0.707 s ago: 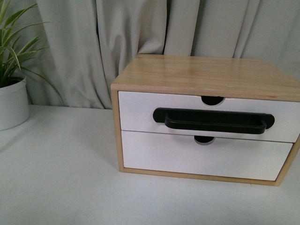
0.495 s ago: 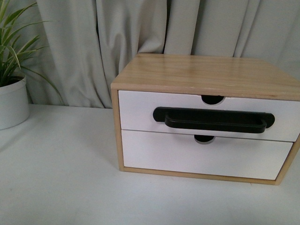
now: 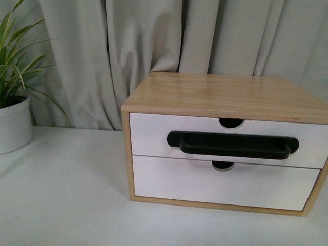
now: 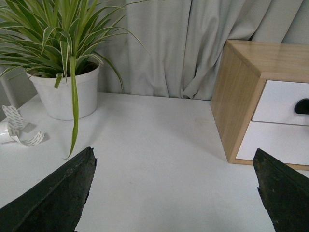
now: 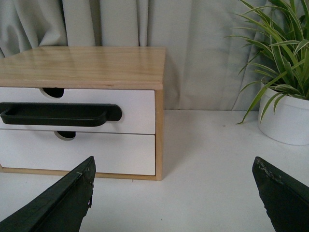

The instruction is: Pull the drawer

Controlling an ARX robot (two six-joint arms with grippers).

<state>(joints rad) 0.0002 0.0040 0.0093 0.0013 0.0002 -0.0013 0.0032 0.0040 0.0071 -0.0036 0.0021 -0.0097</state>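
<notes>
The left gripper (image 4: 173, 159) has its two black fingers (image 4: 58, 198) spread wide, nothing between them, hanging over bare table (image 4: 159, 140). The right gripper (image 5: 174, 162) is likewise spread wide and empty, its fingers (image 5: 58, 200) low before the cabinet (image 5: 96, 65) and touching nothing. Neither gripper shows in the front view. Ahead of the right gripper, and apart from it, is the drawer (image 3: 148, 130): the upper of two in the cabinet, white-fronted, with a long black handle (image 3: 233, 145) across its face and a half-round notch (image 3: 231, 123) in its top edge. It sits pushed in, its front level with the wood frame as far as the pictures show. Under it is the lower drawer (image 3: 169, 182), plain white, also shut, with its own small notch (image 3: 223, 165). The cabinet stands on the white table, toward the right of the front view. A plant (image 3: 15, 61) in a white pot (image 3: 14, 123) stands well to its left, with curled white strips (image 4: 21, 133) lying near that pot. A second potted plant (image 5: 285, 116) stands on the table beside the cabinet, apart from it. A pale curtain (image 3: 102, 51) hangs behind everything.
</notes>
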